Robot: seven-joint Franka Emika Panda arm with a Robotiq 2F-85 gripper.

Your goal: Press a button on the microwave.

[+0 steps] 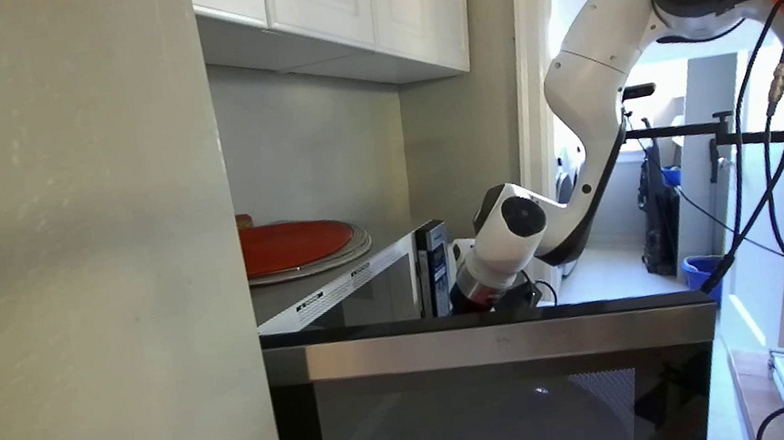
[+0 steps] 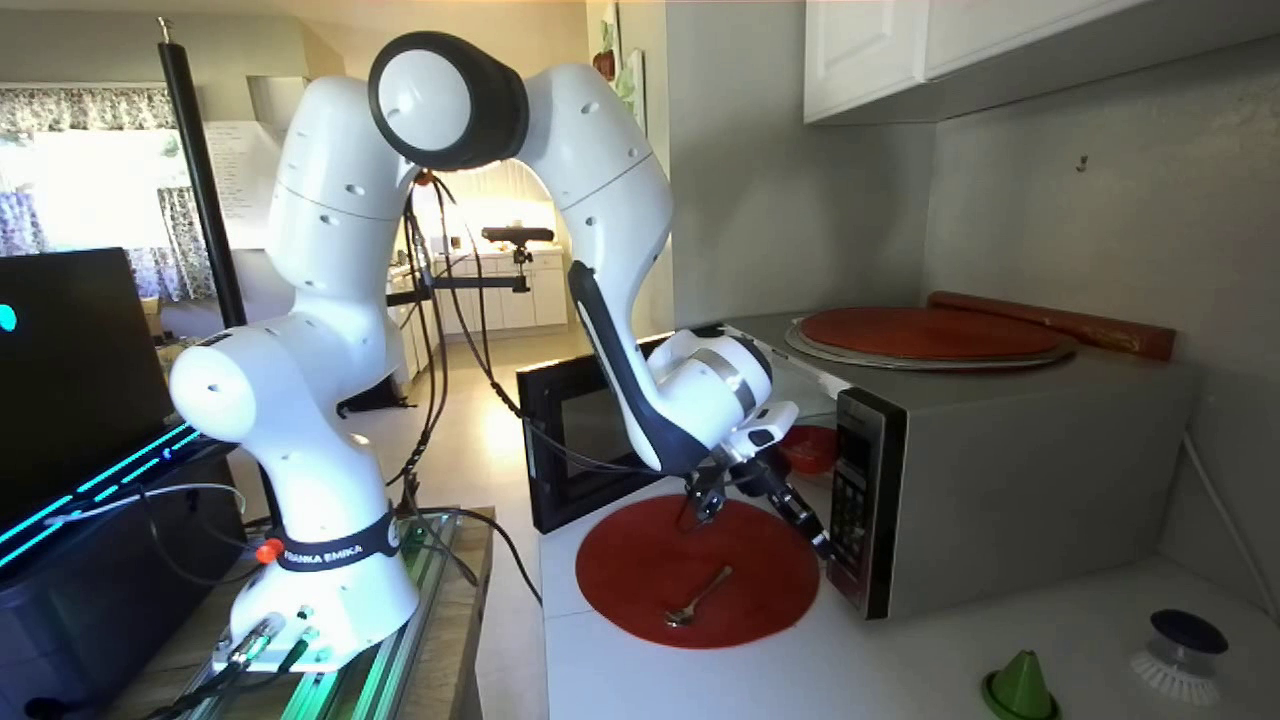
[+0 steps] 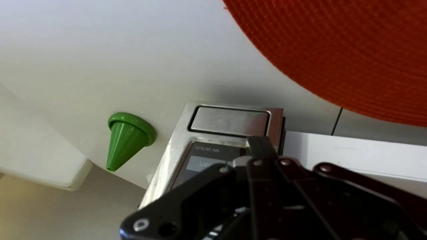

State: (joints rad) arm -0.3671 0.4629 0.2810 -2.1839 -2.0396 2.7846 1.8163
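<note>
Microwave point(image 2: 1040, 500) sits on the white counter point(image 2: 700, 685), its door point(image 2: 600, 440) swung open. The gripper point(image 2: 822, 547) slants down to the low end of the tall, thin button panel point(image 2: 853, 500). So the next push likely goes straight at that panel. The fingers point(image 3: 263, 148) look pinched together, with nothing in them that I can see. In the wrist view, the big silver button point(image 3: 227, 120), longer side to side, lies just past their tip; I can't tell if they touch. That button is flat, shiny metal. The round red mat point(image 3: 350, 53) has bumpy rings.
</note>
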